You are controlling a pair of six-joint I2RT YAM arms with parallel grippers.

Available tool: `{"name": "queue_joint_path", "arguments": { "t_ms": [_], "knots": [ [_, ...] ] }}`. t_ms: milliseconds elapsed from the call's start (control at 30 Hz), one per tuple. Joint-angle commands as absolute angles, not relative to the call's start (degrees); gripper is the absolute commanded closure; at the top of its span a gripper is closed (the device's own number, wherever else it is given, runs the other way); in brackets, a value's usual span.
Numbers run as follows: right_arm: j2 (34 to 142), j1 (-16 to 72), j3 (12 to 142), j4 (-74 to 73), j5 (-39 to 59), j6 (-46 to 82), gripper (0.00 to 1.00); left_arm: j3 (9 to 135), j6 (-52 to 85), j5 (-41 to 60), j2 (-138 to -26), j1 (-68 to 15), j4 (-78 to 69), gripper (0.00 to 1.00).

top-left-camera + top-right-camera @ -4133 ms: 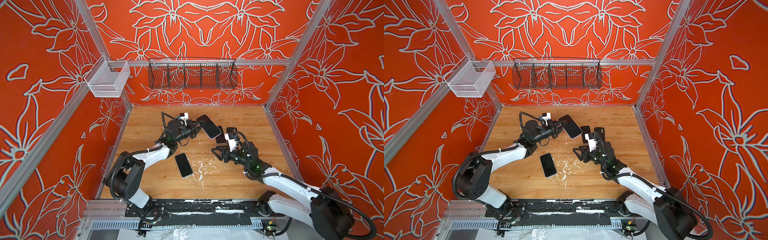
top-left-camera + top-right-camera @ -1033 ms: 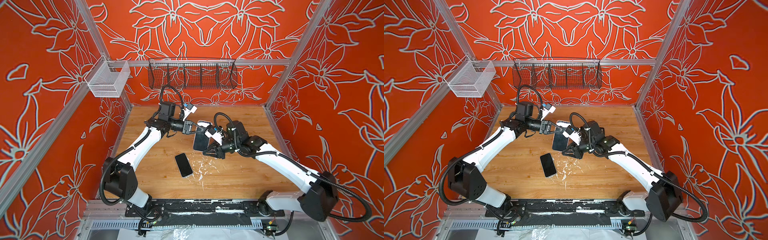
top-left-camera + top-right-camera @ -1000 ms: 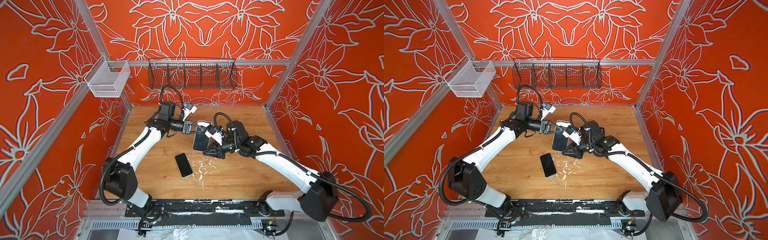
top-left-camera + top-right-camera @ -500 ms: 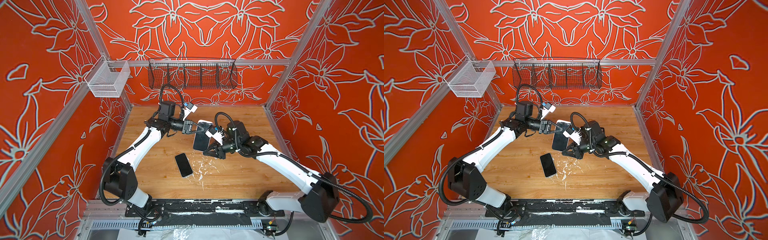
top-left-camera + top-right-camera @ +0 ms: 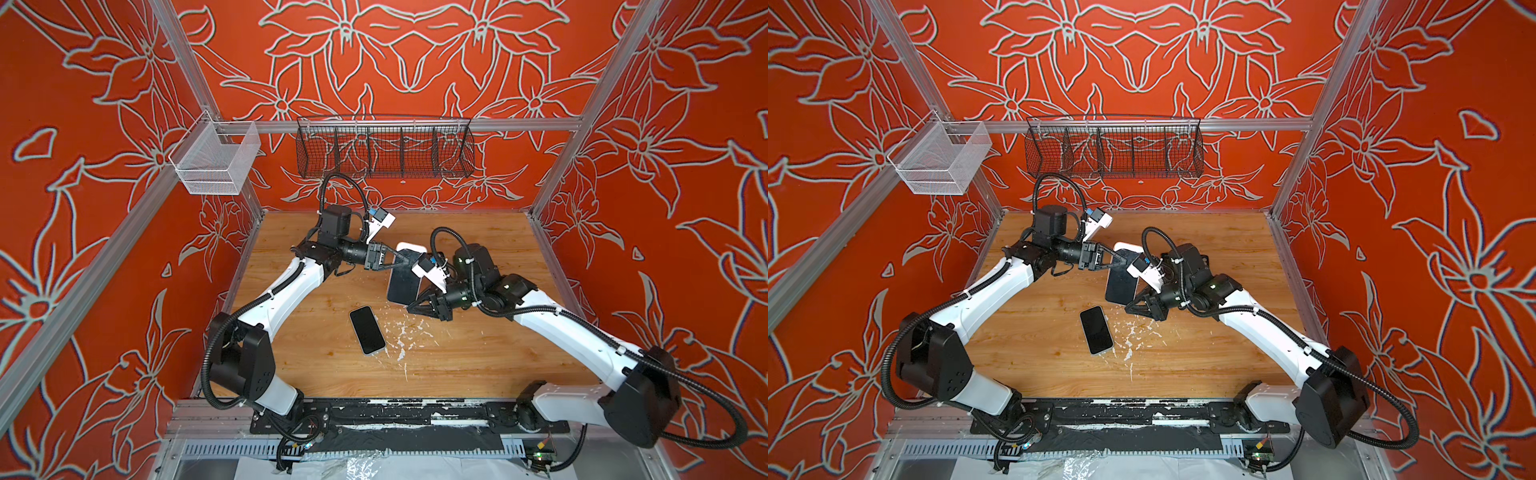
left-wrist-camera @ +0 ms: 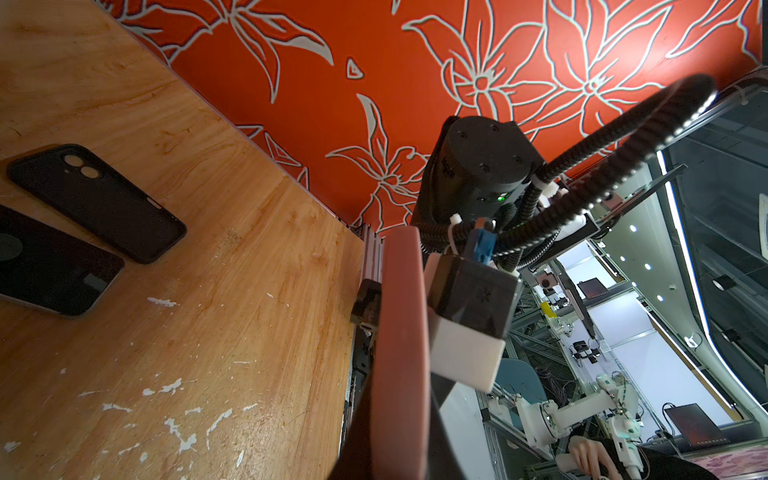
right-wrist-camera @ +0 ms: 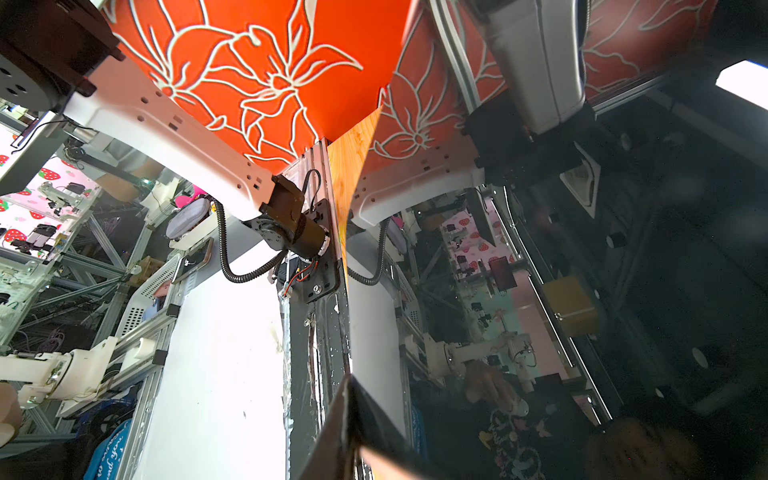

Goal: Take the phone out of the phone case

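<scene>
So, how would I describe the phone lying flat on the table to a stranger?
Start at the wooden table. Near its middle, beside white flecks, a dark phone lies flat. Unlike the cased phone held aloft between the left pincer and right pincer, nothing touches it.

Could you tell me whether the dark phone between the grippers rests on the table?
Off it: left gripper and right gripper hold the pale-edged dark phone above wooden table.

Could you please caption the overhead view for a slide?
The left gripper holds the pale-cased phone aloft; the right gripper meets its lower end.
</scene>
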State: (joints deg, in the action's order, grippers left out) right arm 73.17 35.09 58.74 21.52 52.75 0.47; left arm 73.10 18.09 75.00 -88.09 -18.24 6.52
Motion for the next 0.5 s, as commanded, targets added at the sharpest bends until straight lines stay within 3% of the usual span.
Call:
{"name": "queue_joint_path", "arguments": {
  "t_ms": [0,467],
  "knots": [
    [71.79,35.70,58.49,19.13,52.57,-3.69,0.99,72.09,24.38,74.34,-87.63,-18.89,0.40,1.00],
    [70.23,35.95,59.76,22.87,51.67,-7.98,1.00,75.26,31.43,76.67,-95.78,-18.91,-5.80,1.00]
  ]
}}
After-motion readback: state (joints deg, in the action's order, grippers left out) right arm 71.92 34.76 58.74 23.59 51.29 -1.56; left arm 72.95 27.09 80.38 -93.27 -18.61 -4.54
